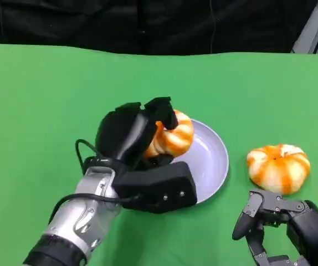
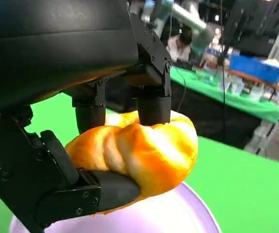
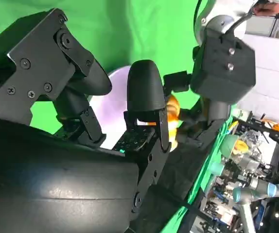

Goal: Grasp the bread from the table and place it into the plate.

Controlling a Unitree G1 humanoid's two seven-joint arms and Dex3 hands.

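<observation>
Fingers [image 2: 154,104] clamp bread [image 2: 144,150] over plate [image 2: 178,218].

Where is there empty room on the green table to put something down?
Bare green table lies wide to the left of the plate and behind it, up to the far edge. It is crowded at the plate, where the left hand holds a bread, and around the second bread by the right hand.

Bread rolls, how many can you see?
2. One bread roll is held by the left hand over the plate. The other roll sits on the green table, right of the plate, just beyond the right hand.
</observation>
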